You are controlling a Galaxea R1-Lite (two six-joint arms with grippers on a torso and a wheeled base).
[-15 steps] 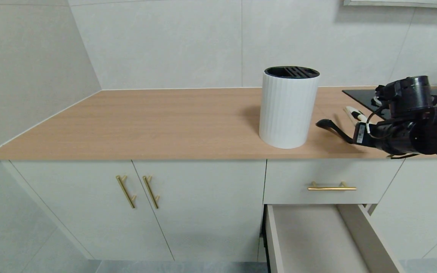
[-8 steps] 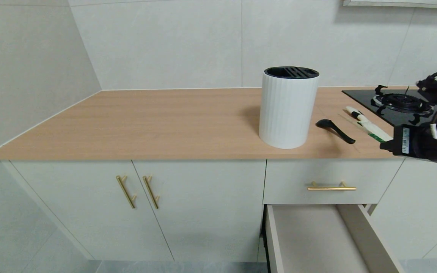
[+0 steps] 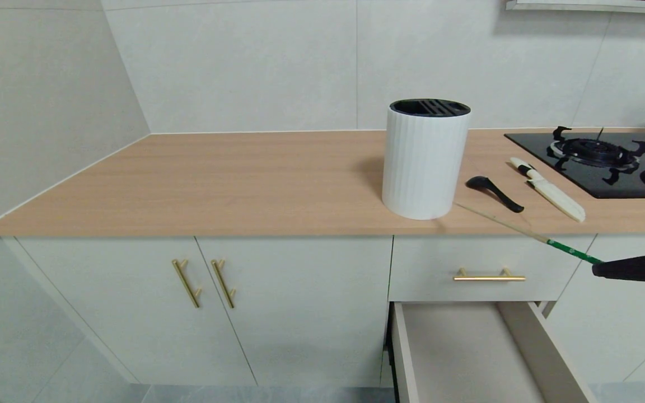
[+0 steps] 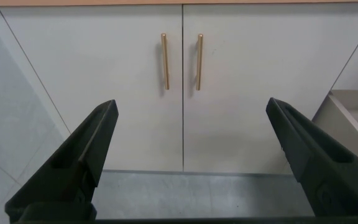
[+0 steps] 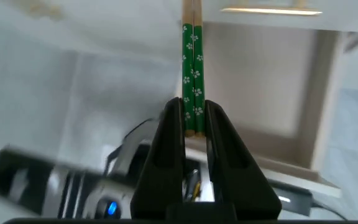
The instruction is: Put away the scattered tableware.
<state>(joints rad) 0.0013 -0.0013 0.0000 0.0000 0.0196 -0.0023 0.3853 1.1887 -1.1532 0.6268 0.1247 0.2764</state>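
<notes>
My right gripper [image 5: 191, 124] is shut on a pair of chopsticks [image 5: 191, 68] with green flowered ends. In the head view the chopsticks [image 3: 515, 229] slant from beside the holder out past the counter's front edge to the gripper [image 3: 599, 268] at the far right, above the open drawer [image 3: 462, 352]. On the wooden counter [image 3: 216, 184] a black spoon [image 3: 493, 192] and a white knife [image 3: 549, 189] lie to the right of the white ribbed holder [image 3: 426, 159]. My left gripper [image 4: 191, 162] is open, low in front of the cupboard doors [image 4: 182, 87].
A black gas hob [image 3: 602, 159] sits at the counter's right end. A shut drawer with a gold handle [image 3: 489, 276] is above the open one. The cupboard doors [image 3: 205, 308] below the counter are shut. The counter left of the holder is bare wood.
My right arm has pulled back off the counter and up a little, carrying the chopsticks out past the front edge. The knife and spoon are now uncovered.
</notes>
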